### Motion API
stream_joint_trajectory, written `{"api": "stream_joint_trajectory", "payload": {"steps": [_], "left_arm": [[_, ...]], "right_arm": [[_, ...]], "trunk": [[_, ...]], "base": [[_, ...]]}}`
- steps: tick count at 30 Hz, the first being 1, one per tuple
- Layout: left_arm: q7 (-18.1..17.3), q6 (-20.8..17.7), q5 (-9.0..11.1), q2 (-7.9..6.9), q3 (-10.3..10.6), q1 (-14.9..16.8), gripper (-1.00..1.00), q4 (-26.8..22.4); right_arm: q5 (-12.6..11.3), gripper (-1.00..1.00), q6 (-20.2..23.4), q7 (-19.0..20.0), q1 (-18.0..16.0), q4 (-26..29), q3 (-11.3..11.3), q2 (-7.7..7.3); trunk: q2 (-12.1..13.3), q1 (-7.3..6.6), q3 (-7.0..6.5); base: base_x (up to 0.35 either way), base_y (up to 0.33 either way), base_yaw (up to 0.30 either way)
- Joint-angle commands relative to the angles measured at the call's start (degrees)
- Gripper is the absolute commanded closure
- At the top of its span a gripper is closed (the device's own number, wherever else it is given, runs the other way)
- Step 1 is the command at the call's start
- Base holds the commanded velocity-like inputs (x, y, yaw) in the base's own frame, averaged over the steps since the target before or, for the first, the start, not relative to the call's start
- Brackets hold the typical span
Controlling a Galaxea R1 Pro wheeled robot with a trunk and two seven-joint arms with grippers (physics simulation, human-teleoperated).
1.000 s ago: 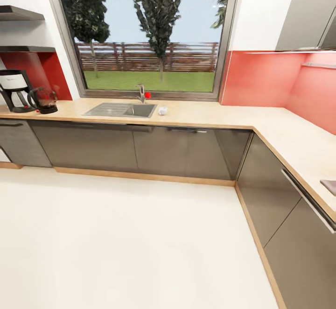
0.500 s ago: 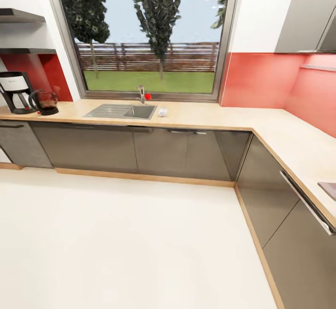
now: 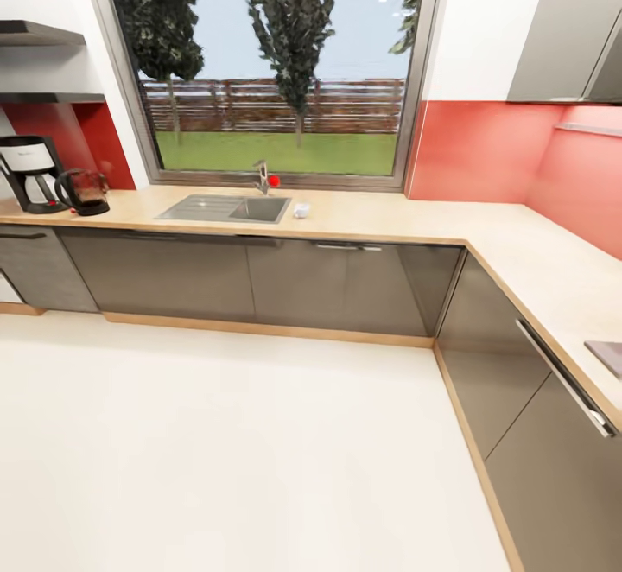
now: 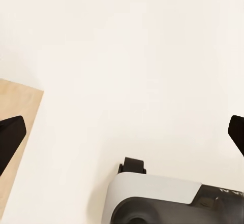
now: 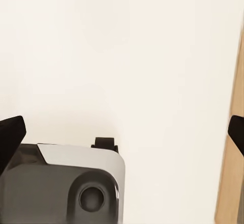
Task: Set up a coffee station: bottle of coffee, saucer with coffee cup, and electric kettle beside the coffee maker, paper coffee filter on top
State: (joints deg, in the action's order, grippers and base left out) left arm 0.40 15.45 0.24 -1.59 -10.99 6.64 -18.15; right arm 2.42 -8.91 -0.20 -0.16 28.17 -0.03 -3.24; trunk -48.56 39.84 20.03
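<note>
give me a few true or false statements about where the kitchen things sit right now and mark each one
1. The electric kettle stands right beside the coffee maker on the countertop. True.
2. The sink sits below the window. True.
3. The coffee maker stands at the counter's right end. False: it is at the far left of the head view.
4. A small white object rests inside the sink basin. False: it sits on the countertop just right of the sink.
5. The left gripper holds a cup. False: its fingertips are spread apart over bare floor with nothing between them.
</note>
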Motion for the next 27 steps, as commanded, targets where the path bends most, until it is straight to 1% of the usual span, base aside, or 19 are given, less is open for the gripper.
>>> {"api": "stream_joint_trajectory", "payload": {"steps": [1, 8, 10, 27], "left_arm": [[0.04, 0.20, 0.02, 0.01, -0.06, 0.04, -1.00, 0.05], [0.04, 0.19, 0.05, 0.01, -0.08, 0.04, -1.00, 0.05], [0.04, 0.19, 0.04, 0.01, -0.09, 0.04, -1.00, 0.05], [0.04, 0.24, 0.02, 0.06, 0.00, 0.04, -1.00, 0.05]], "right_arm": [[0.24, -1.00, -0.14, -0.03, -0.02, 0.01, -0.04, -0.01], [0.16, -1.00, -0.14, -0.06, -0.02, 0.15, -0.13, 0.05], [0.14, -1.00, -0.14, -0.06, -0.02, 0.24, -0.18, 0.07], [0.10, -1.00, -0.23, -0.07, -0.02, 0.30, -0.23, 0.08]], "trunk": [[0.37, -0.22, -0.13], [3.18, -1.76, -1.38], [3.98, -2.20, -1.74], [10.80, -5.93, -4.79]], "base": [[0.000, 0.000, 0.000], [0.000, 0.000, 0.004], [0.000, 0.000, 0.142], [0.000, 0.000, 0.258]]}}
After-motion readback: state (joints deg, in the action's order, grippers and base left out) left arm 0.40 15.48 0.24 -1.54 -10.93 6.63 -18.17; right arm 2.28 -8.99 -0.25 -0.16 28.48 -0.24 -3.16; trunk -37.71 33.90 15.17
